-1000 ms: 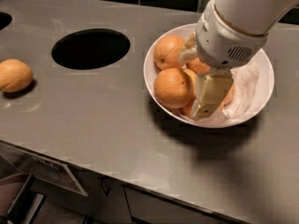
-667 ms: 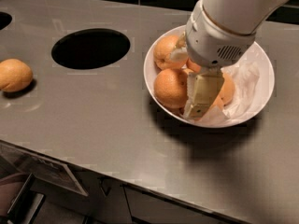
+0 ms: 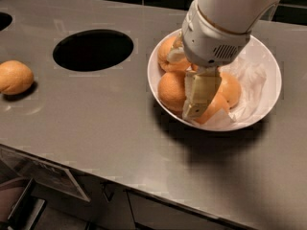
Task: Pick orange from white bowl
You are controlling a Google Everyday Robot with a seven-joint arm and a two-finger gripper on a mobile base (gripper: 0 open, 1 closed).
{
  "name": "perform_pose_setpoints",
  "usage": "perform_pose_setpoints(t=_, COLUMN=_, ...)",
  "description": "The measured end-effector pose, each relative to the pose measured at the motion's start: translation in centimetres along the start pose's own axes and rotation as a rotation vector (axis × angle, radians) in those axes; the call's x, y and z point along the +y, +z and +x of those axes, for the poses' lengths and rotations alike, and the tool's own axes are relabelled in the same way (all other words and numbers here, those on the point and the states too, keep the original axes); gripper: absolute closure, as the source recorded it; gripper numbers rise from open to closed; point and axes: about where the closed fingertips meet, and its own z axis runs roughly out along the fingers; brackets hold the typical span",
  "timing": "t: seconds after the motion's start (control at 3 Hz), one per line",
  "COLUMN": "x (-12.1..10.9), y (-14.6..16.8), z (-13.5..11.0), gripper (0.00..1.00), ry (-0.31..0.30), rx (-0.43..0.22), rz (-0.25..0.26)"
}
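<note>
The white bowl (image 3: 268, 66) stands on the steel counter at the right, lined with crumpled white paper (image 3: 247, 83). Several oranges lie in its left half. The orange (image 3: 171, 90), the largest one, is at the front left of the cluster. Smaller oranges lie behind it (image 3: 166, 56) and to its right (image 3: 231, 87). My gripper (image 3: 194, 110) reaches down into the bowl from above, right beside the large orange on its right side, over a lower orange (image 3: 213, 110). The arm's white wrist hides the bowl's middle.
A lone squat orange (image 3: 14, 77) sits on the counter at the far left. A round black hole (image 3: 93, 49) is cut in the counter between it and the bowl. Another hole (image 3: 4, 20) shows at the left edge. The counter's front edge runs along the bottom.
My arm has shifted left over the bowl, and the gripper now sits closer to the large front-left orange. The oranges and the bowl have not moved.
</note>
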Motion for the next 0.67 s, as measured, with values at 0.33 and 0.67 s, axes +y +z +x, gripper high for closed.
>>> perform_pose_setpoints(t=0.33, x=-0.59, y=0.13, z=-0.01, gripper=0.34, ry=-0.009, rx=0.002, rz=-0.004)
perform_pose_setpoints(t=0.67, x=-1.04, y=0.27, z=0.00, gripper=0.34, ry=-0.014, rx=0.002, rz=-0.008)
